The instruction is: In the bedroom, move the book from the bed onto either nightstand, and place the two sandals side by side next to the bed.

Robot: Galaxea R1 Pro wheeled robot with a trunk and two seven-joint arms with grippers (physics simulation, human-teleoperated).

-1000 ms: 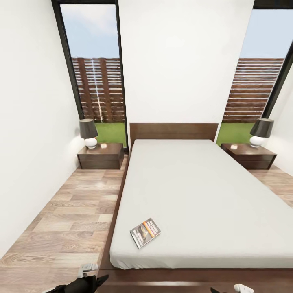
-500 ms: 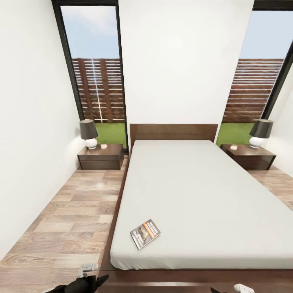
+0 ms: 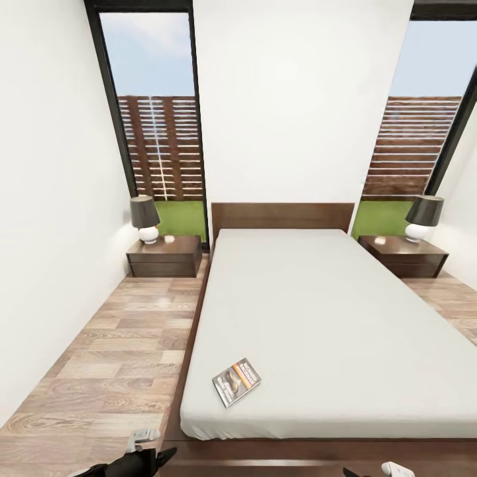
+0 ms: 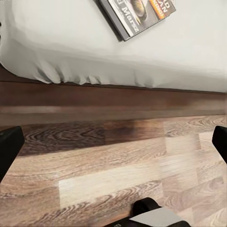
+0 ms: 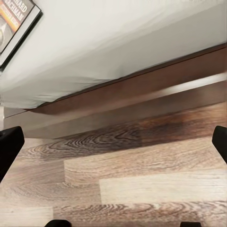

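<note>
We see a large low bed (image 3: 344, 424) with a dark brown wooden frame and plain grey mattress. A thin dark paperback with an orange band (image 3: 236, 381) lies near the mattress's front left corner. Small dark brown two-drawer nightstands (image 3: 164, 256) (image 3: 404, 256) flank the headboard, each bearing a dark-shaded lamp (image 3: 144, 218) (image 3: 423, 217).

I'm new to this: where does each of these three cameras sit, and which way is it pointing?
Head view: high at the bed's foot, facing the headboard; large grey-mattressed bed with dark brown frame, left gripper at the bottom edge.
Left wrist view: near the left gripper, looking at the brown wood-plank floor and mattress edge; black fingertips at both sides.
Right wrist view: likewise near the right gripper.
Shared by all three: the dark, orange-banded paperback book.
</note>
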